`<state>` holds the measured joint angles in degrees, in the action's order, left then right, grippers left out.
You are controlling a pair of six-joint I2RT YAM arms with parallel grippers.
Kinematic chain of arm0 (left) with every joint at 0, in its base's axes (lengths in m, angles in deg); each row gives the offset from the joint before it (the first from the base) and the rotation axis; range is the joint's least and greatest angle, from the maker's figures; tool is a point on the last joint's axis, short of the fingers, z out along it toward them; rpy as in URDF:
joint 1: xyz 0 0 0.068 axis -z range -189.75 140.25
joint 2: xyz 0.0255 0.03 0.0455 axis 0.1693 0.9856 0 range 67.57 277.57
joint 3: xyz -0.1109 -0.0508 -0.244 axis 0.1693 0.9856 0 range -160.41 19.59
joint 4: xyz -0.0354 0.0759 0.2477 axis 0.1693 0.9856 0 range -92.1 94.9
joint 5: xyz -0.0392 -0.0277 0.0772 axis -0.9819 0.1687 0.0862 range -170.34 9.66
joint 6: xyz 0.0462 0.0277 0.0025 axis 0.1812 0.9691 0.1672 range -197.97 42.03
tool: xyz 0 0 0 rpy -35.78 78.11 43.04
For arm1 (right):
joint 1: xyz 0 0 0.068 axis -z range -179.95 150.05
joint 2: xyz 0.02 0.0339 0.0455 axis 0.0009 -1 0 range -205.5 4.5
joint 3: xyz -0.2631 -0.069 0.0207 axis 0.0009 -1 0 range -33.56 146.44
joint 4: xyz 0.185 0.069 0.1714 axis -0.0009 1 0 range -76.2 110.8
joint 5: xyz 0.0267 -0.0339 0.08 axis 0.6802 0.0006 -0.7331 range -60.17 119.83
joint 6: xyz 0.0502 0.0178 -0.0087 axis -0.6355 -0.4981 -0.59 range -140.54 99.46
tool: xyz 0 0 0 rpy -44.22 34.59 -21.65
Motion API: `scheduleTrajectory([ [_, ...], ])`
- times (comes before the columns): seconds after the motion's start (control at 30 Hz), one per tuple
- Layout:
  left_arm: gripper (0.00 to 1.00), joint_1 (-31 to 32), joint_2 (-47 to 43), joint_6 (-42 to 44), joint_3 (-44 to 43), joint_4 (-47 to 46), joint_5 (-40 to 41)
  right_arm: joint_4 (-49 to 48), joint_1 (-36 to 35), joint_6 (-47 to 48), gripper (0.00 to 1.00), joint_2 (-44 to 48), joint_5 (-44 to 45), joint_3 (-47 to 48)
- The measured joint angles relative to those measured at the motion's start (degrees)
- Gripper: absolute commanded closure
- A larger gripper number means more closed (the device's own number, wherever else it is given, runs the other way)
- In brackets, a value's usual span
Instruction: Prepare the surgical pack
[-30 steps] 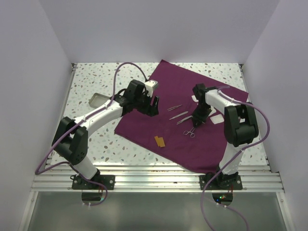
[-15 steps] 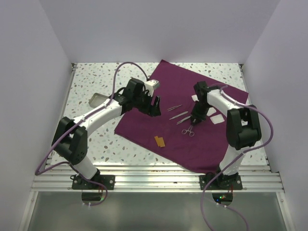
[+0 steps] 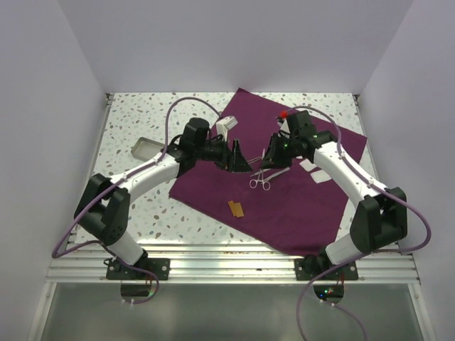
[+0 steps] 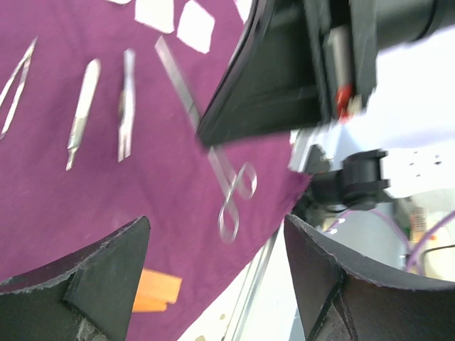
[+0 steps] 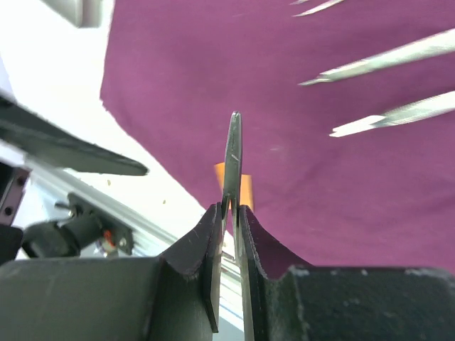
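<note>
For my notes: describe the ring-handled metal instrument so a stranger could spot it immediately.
Find the big plum-purple cloth spread over the speckled table. Near its middle lie slim steel instruments; the right gripper pinches one by its shaft. That ring-handled metal instrument alone ends in two finger loops, while its neighbours are straight and pointed.

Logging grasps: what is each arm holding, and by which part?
The fingers of the right gripper pinch the ring-handled scissors mid-shank, rings hanging free. The left gripper is open and empty.
</note>
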<state>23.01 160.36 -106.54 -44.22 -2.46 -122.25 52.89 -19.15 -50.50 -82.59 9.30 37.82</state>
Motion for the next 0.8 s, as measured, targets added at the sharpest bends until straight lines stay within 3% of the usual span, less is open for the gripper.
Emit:
scheduleTrajectory([
  [0.37, 0.25, 0.0, 1.7, -6.6, 2.7, -6.9, -4.7, -3.1, -3.8, -0.6, 1.0, 0.3, -3.1, 0.0],
  [0.57, 0.34, 0.0, 2.7, -7.9, 4.7, -8.3, -6.8, -3.2, -3.9, -1.1, 1.0, 0.3, -4.1, 1.4],
  [0.67, 0.48, 0.0, 3.5, -9.4, 5.3, -10.2, -7.7, -3.8, -4.3, -1.5, 1.0, 0.3, -4.9, 2.2],
  [0.73, 0.67, 0.0, 4.2, -9.9, 5.3, -11.1, -8.1, -4.2, -4.7, -1.8, 1.0, 0.3, -5.3, 2.4],
  [0.77, 0.77, 0.0, 4.6, -10.3, 5.3, -11.4, -8.4, -4.3, -4.9, -1.9, 1.0, 0.2, -5.6, 2.5],
  [0.8, 1.0, 0.0, 4.9, -10.7, 5.3, -11.6, -8.7, -4.3, -5.0, -1.9, 1.0, 0.2, -5.6, 2.6],
])
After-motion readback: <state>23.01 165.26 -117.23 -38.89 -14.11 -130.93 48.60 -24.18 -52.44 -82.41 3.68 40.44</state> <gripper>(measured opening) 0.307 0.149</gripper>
